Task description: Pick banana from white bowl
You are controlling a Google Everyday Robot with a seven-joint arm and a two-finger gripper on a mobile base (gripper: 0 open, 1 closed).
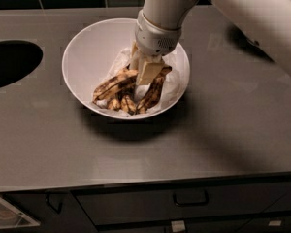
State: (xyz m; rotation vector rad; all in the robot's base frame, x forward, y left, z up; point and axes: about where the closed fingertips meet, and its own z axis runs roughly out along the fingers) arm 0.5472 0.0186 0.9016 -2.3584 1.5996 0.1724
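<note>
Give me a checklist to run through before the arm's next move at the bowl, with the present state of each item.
1. Gripper down inside the white bowl, at the bananas: ok.
2. The banana lies in the bowl on the crumpled paper, next to the gripper: ok.
3. Hold on the banana secured: cannot tell; the contact is hidden under the gripper.
4. Banana free of its neighbours: not ok; the shorter bananas lie bunched beside it and might drag along.
5. Bowl upright on the counter, back from the front edge: ok.
</note>
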